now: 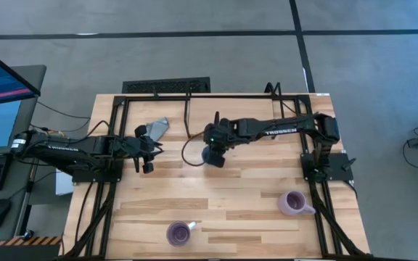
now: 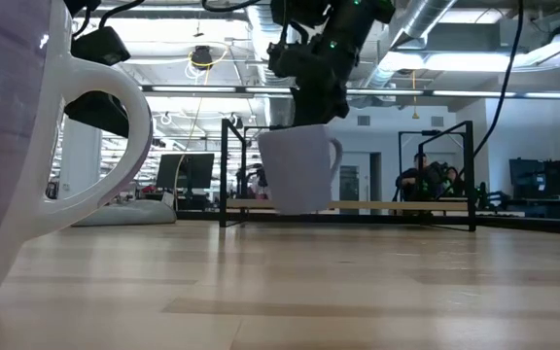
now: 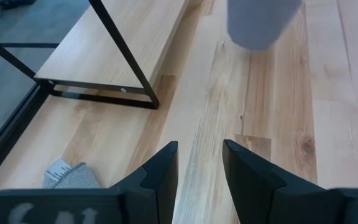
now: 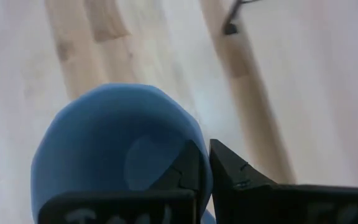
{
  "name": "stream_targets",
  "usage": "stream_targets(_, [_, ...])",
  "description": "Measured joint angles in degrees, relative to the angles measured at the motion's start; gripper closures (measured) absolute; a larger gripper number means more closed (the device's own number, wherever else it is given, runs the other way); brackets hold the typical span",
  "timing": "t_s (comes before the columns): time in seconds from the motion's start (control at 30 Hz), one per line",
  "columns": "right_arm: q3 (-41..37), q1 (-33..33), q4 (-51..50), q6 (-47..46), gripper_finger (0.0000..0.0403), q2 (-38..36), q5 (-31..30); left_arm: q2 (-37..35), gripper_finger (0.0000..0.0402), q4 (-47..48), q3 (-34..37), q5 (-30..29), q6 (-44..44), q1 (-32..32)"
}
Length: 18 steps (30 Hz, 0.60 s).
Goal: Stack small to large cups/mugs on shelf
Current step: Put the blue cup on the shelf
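Observation:
My right gripper (image 1: 215, 146) is shut on the blue-grey mug (image 1: 214, 155), which hangs clear of the table near its middle, just in front of the shelf (image 2: 348, 206). The shelf is a low black tube frame over a light wooden board (image 3: 104, 50). A purple mug (image 1: 178, 233) with a white patch stands on its base near the table's front edge. A larger pale lilac mug (image 1: 293, 203) stands on its base at the right. My left gripper (image 3: 201, 149) waits open at the table's left, with nothing between its fingers. My right gripper pinches the blue-grey mug's rim (image 4: 197, 140), one finger (image 4: 188, 169) inside the cup and one (image 4: 230, 173) outside. The fingers come from above, slanting down. The mug (image 2: 297, 170) hangs below them, mouth up and slightly tilted, its base clear of the table.
A grey folded wedge (image 1: 158, 128) lies on the table at the far left, just ahead of my left gripper. The shelf's thin black legs (image 3: 126, 53) stand between it and the held mug. Bare wood lies between the two standing mugs and the shelf.

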<state>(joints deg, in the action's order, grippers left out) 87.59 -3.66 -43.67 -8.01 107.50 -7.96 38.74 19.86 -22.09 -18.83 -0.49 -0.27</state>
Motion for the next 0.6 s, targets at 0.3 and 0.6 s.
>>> stream_targets(0.3, [7.3,-4.2,-6.8,-1.0,0.0376,0.0,-2.4,0.0,0.0283,0.0,0.0,0.0,-2.7,0.0])
stream_targets(0.6, [8.4,-6.4,-12.4,-7.5,0.0376,-4.1,-9.5,0.0,0.0283,0.3,0.0,0.0,-5.7,0.0])
